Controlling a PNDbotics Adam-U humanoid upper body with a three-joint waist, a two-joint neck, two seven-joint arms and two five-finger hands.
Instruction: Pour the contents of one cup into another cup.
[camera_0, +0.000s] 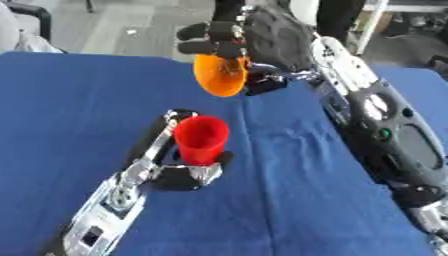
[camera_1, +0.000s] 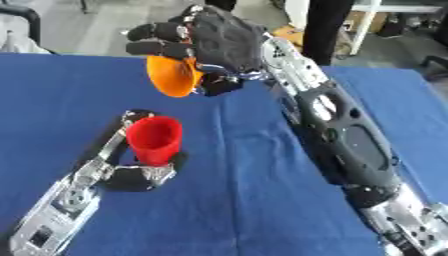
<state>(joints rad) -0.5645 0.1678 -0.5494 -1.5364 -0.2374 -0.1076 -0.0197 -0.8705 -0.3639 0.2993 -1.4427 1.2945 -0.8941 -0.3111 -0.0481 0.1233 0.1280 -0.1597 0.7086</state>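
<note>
The right hand (camera_1: 214, 37) has its fingers curled round an orange cup (camera_1: 171, 76), held up in the air and tipped over, its mouth facing down and toward the left. Below it and nearer, the left hand (camera_0: 188, 172) wraps round the base of a red cup (camera_0: 201, 139), which is held upright above the blue tabletop (camera_0: 289, 200). The orange cup hangs above and beyond the red one, the two not touching.

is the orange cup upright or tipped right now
Tipped. The orange cup, held up in the right hand, has its mouth turned sideways and down above the table.
</note>
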